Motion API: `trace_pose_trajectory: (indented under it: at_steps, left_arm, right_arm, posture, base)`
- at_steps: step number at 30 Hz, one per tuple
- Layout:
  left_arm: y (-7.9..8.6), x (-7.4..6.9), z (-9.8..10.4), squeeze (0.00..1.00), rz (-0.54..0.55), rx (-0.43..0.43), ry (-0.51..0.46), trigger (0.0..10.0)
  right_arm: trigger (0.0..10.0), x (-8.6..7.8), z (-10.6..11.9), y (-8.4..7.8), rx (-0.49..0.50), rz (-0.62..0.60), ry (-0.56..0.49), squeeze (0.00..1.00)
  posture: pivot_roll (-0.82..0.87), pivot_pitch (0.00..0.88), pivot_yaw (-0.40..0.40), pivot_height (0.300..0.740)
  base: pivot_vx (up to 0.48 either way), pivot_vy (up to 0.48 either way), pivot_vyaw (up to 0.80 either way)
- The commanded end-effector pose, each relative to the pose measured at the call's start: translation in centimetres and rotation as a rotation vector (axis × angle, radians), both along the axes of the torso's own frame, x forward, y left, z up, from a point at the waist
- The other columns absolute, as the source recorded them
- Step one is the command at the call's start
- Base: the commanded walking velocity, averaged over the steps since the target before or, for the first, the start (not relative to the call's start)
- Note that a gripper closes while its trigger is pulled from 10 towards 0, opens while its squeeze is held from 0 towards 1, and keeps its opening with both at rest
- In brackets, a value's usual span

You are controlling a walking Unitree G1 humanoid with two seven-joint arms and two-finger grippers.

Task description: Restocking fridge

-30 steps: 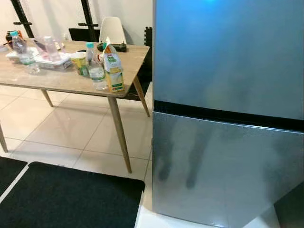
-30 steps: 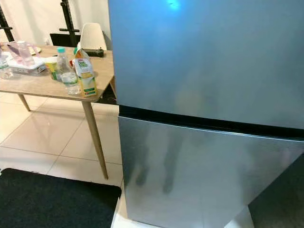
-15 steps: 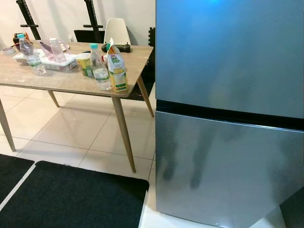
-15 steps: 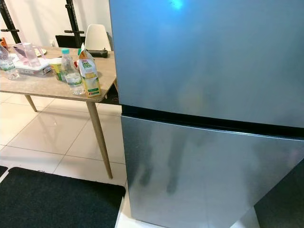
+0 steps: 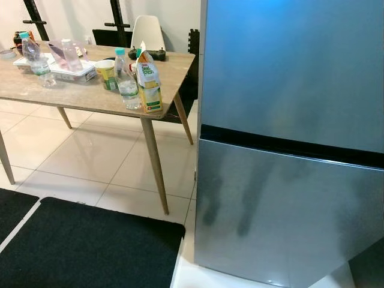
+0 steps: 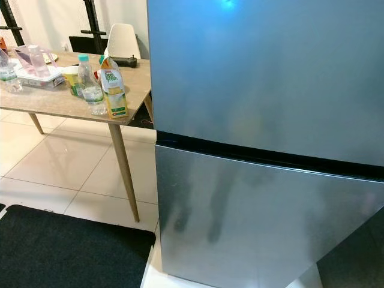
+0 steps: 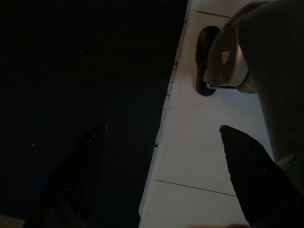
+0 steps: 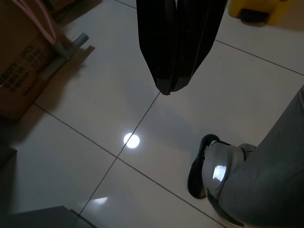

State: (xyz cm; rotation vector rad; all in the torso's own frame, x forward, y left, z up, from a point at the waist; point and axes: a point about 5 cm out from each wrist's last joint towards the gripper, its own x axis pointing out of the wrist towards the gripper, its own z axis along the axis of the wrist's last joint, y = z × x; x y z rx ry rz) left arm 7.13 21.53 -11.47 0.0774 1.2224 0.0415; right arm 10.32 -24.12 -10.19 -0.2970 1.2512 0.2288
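- A pale tiled floor (image 5: 90, 156) runs ahead of me, with a black mat (image 5: 90, 252) laid at its near side.
- The fridge (image 5: 288, 120) stands to my right, grey, both doors closed, a dark seam between upper and lower door.
- To my left stands a wooden table (image 5: 78, 99); a juice carton (image 5: 149, 84) and a water bottle (image 5: 126, 81) stand upright near its corner closest to the fridge, a yellow cup (image 5: 107, 73) just behind them.
- Farther back on the table sits a white tray (image 5: 72, 71) and a second bottle (image 5: 35, 57); a white chair (image 5: 147, 33) stands behind.
- Open floor lies between the table leg and the fridge side.
- My left wrist view adds my left claw (image 7: 164, 166), fingers spread, hanging over the mat edge beside my foot (image 7: 228, 61).
- My right wrist view adds my right claw (image 8: 171, 90), fingers pressed together, over bare tile near a cardboard box (image 8: 23, 71).
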Motion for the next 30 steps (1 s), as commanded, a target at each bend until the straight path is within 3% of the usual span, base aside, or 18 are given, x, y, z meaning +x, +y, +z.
trace_pose_trajectory:
  at_steps: [1,8,14,16,21,30]
  left_arm:
    - [-0.3,0.9,0.1,0.00,-0.021,-0.005,-0.018,10.0]
    - [1.3,1.9,0.6,0.00,0.027,0.035,-0.052,10.0]
    - [2.2,1.3,0.7,0.00,0.060,0.052,-0.043,10.0]
    - [2.5,0.5,0.6,0.00,0.090,0.055,-0.030,10.0]
    - [2.0,-0.6,0.3,0.00,0.102,0.040,-0.011,10.0]
    - [1.1,-0.6,0.1,0.00,0.042,0.024,-0.005,10.0]
  right_arm:
    - [10.0,0.7,0.3,-0.3,-0.003,-0.046,-0.025,0.00]
    - [10.0,1.1,0.2,0.1,-0.008,-0.029,-0.023,0.00]
    - [10.0,2.0,0.5,0.1,-0.028,-0.032,-0.060,0.00]
    - [10.0,1.9,0.5,-0.3,-0.052,-0.003,-0.045,0.00]
    - [10.0,1.3,0.6,-1.2,-0.077,-0.002,-0.018,0.00]
    - [10.0,1.2,0.7,-1.5,-0.077,-0.005,-0.020,0.00]
  posture:
    - [-0.03,0.017,-0.034,0.740]
    - [-0.03,0.026,-0.044,0.740]
    - [-0.03,0.053,-0.054,0.740]
    - [-0.03,0.052,-0.065,0.740]
    - [-0.04,0.053,-0.073,0.740]
    - [-0.04,0.036,-0.065,0.740]
  base:
    - [0.000,0.000,0.00]
    - [0.000,0.000,0.00]
    - [0.000,0.000,0.00]
    - [0.000,0.000,0.00]
    - [0.000,0.000,0.00]
    - [0.000,0.000,0.00]
